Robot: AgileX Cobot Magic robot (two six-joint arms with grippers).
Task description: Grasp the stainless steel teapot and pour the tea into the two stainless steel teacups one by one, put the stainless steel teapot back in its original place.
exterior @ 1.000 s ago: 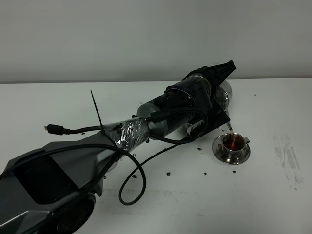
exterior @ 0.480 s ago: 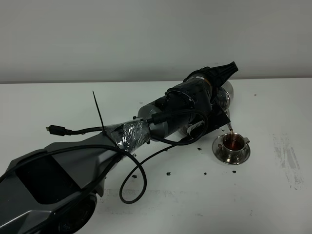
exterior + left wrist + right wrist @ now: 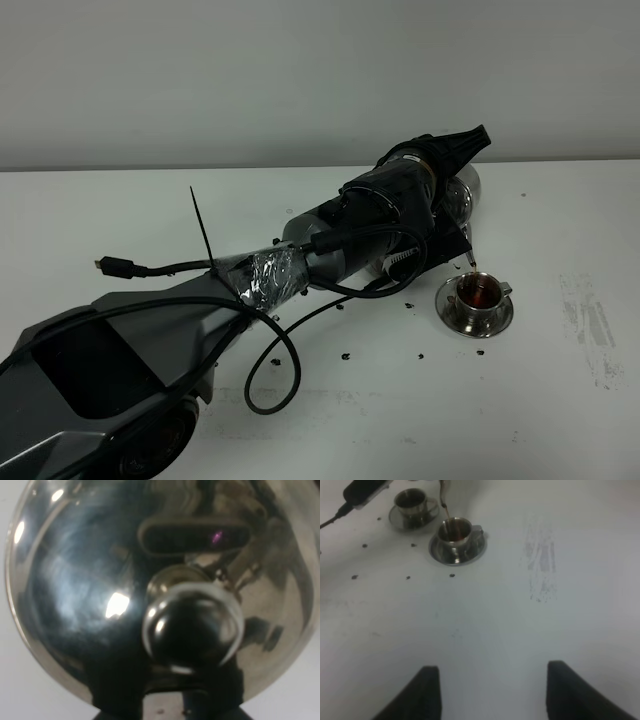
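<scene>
Dark specks (image 3: 345,356) dot the white surface (image 3: 560,400). In the high view the left arm (image 3: 330,245) hides the far teacup (image 3: 411,501) and most of the pot, and the pot's handle cannot be seen. The left tool (image 3: 462,143) clamps the mirror-bright stainless steel teapot (image 3: 100,580), tilted with its spout over the near teacup (image 3: 478,293) of reddish tea. The right tool (image 3: 492,692) hangs spread and empty.

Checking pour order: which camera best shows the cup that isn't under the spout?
The right wrist view: that cup sits in plain sight on its saucer, beside the cup being filled. Exterior high: the left arm hides it. Left wrist: only the teapot.
</scene>
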